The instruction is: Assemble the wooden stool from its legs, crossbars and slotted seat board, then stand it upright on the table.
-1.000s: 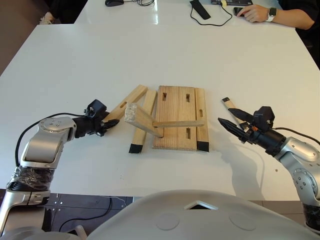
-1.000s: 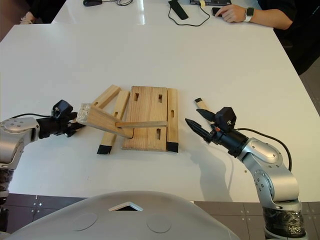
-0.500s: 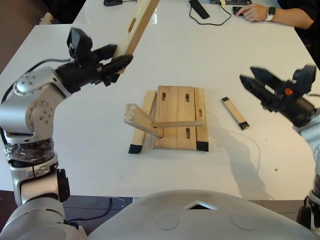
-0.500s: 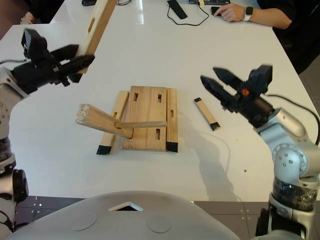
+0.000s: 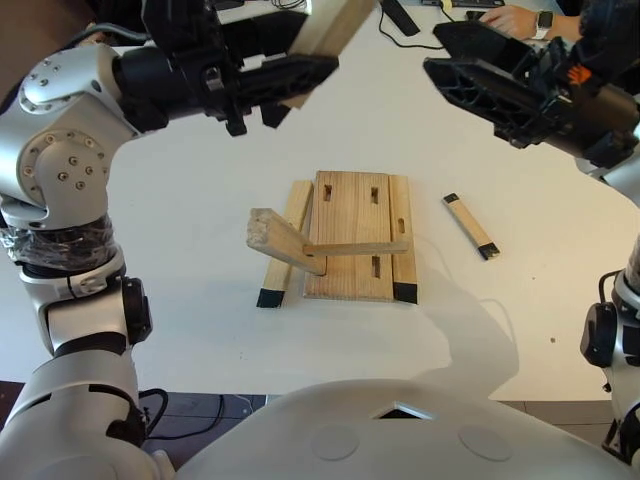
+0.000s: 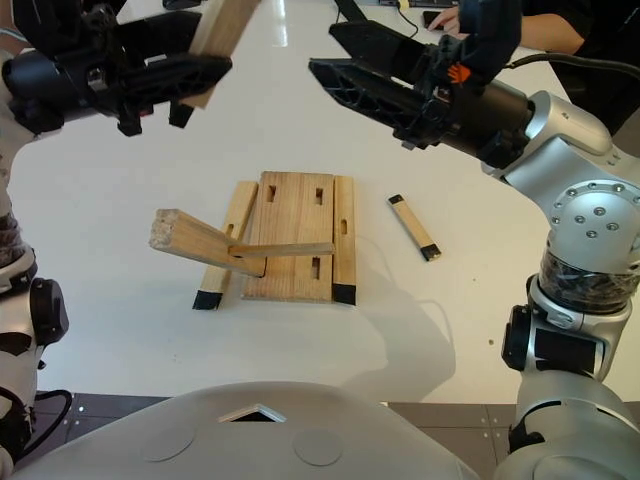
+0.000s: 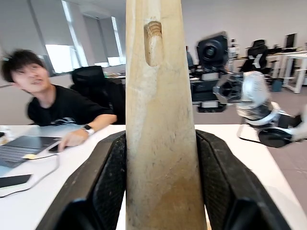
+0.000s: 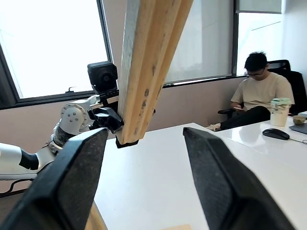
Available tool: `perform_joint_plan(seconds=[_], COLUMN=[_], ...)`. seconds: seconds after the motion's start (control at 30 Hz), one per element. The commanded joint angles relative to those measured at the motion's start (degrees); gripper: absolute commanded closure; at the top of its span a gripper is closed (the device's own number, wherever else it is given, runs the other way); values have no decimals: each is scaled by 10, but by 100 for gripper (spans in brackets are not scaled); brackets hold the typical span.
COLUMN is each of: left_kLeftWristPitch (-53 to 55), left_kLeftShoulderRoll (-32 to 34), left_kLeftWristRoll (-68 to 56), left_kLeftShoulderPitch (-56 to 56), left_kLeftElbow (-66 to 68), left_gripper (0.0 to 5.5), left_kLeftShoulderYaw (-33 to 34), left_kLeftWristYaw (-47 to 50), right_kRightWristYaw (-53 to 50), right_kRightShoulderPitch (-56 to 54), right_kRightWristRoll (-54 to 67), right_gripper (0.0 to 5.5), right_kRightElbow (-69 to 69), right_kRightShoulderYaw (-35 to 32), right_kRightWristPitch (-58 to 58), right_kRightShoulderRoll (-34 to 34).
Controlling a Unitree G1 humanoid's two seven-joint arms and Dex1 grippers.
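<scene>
My left gripper [image 5: 300, 85] is raised high over the table's far left, shut on a pale wooden leg [image 5: 335, 20] with a slot [image 7: 153, 43] in it; its fingers [image 7: 108, 187] clamp both sides. At the same height to the right hangs my right gripper [image 5: 432, 52], open, holding nothing and apart from the leg [image 8: 148, 62]. On the table lies the slotted seat board [image 5: 350, 205]. A leg with a crossbar [image 5: 360, 247] stuck in it [image 5: 280, 240] stands upright in the board. A black-tipped leg [image 5: 270, 285] lies at its left edge, another [image 5: 403, 250] along its right edge. A short crossbar [image 5: 470, 226] lies farther right.
The white table [image 5: 150, 260] has bare room on both sides of the parts. At the far edge are a black cable [image 6: 375, 40] and a seated person's hand [image 5: 505, 20].
Both arms rose further above the table. The left one carried the leg higher and rightward; the right gripper swung up and left toward it. The parts on the table stayed put.
</scene>
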Motion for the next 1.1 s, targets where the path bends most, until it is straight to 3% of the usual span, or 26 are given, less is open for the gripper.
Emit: perform_joint_plan(seconds=[0.03, 0.4, 0.63, 1.0, 1.1], left_kLeftWristPitch=[12, 10, 25, 42, 54], left_kLeftShoulderRoll=[10, 26, 41, 46, 36], left_kLeftWristRoll=[-17, -17, -39, -40, -53], left_kLeftShoulderPitch=[-3, 21, 31, 24, 7], left_kLeftElbow=[-17, -41, -36, -15, 1], left_gripper=[347, 347, 347, 347, 287], left_kLeftShoulderYaw=[-20, -35, -26, -28, -20], left_kLeftWristYaw=[-31, -61, -77, -67, -51], right_kRightWristYaw=[14, 30, 75, 128, 128], right_kRightShoulderPitch=[-32, -65, -62, -30, -28], right_kRightWristRoll=[13, 38, 32, 8, -16], right_gripper=[261, 261, 352, 352, 352], right_kRightElbow=[2, 0, 1, -14, -4], right_kRightShoulderYaw=[23, 42, 35, 42, 42], right_kRightWristPitch=[15, 36, 50, 47, 31], right_kRightShoulderRoll=[9, 12, -25, -56, -53])
